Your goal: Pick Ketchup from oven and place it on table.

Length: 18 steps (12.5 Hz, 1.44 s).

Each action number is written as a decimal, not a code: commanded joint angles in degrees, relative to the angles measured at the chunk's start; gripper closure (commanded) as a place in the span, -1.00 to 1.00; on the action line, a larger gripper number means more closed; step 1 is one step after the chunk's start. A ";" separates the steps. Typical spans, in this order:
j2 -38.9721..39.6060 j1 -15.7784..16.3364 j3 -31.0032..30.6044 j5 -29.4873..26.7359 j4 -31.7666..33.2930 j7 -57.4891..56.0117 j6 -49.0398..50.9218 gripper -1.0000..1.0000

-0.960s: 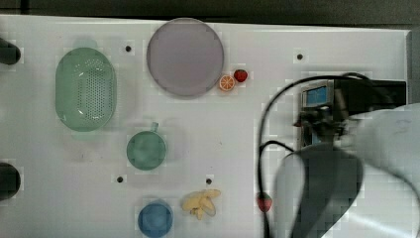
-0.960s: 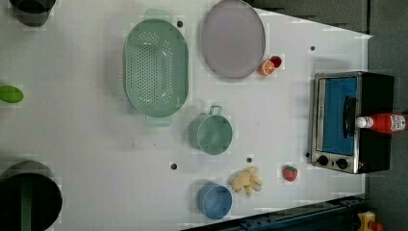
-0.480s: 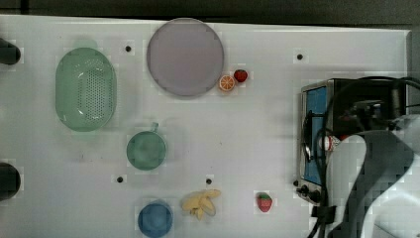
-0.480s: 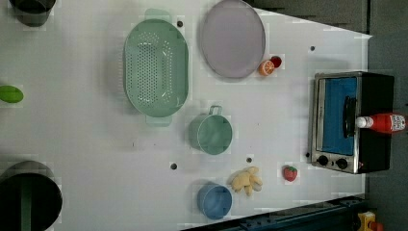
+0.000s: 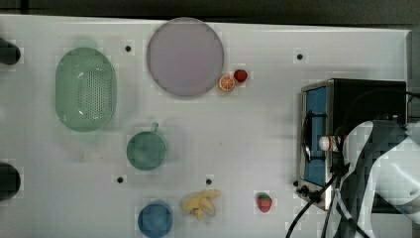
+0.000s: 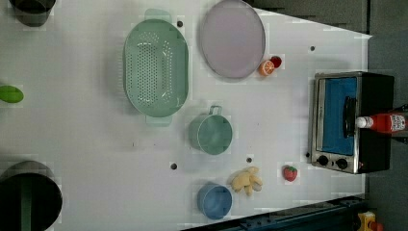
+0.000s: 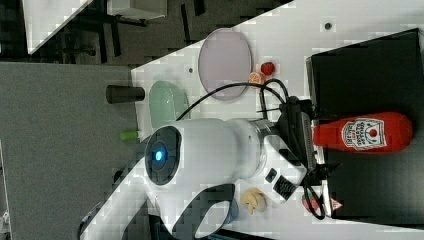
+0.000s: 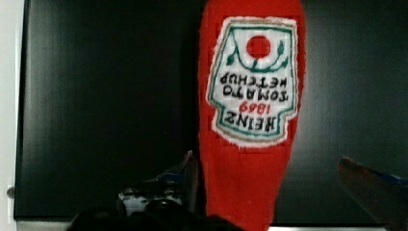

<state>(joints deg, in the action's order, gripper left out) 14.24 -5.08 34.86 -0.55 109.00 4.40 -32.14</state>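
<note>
The Ketchup (image 7: 365,132), a red bottle with a white-and-red label, lies on its side on the flat black top of the oven (image 7: 370,65). In the left view the Ketchup (image 6: 385,122) rests over the oven (image 6: 375,86) with its white cap toward the glass door. My gripper (image 7: 316,142) stands open at the bottle's cap end. In the wrist view the gripper (image 8: 267,161) straddles the narrow end of the Ketchup (image 8: 250,183), one fingertip (image 8: 190,168) close beside it and the other well clear. In the top view the white cap (image 5: 325,144) peeks out beside my arm (image 5: 381,168). The white table (image 5: 247,124) holds the oven (image 5: 366,94).
On the table are a lilac plate (image 5: 185,57), a green colander (image 5: 85,89), a green cup (image 5: 146,150), a blue cup (image 5: 155,218), a banana bunch (image 5: 200,203), strawberries (image 5: 264,202) and an orange slice (image 5: 227,83). Black cables (image 5: 317,208) hang by the oven's front.
My arm has swung toward the top view's right, from the table in front of the oven to above the oven's top. The bottle has not moved.
</note>
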 commanded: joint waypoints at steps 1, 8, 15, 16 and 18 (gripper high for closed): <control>1.36 -1.43 1.08 -2.99 -1.66 -1.23 -4.58 -1.00; 5.66 -2.11 1.01 -7.03 -1.41 -1.23 -7.08 -1.00; 0.55 1.50 -1.17 -5.67 -6.95 -1.23 2.15 -0.20; -0.63 2.71 -2.10 -5.25 -8.23 -1.24 4.80 -0.20; -3.71 5.78 -5.29 -4.63 -10.10 -1.23 10.53 -0.20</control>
<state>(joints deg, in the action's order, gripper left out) 12.73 -4.20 31.14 -4.29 103.46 4.39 -21.11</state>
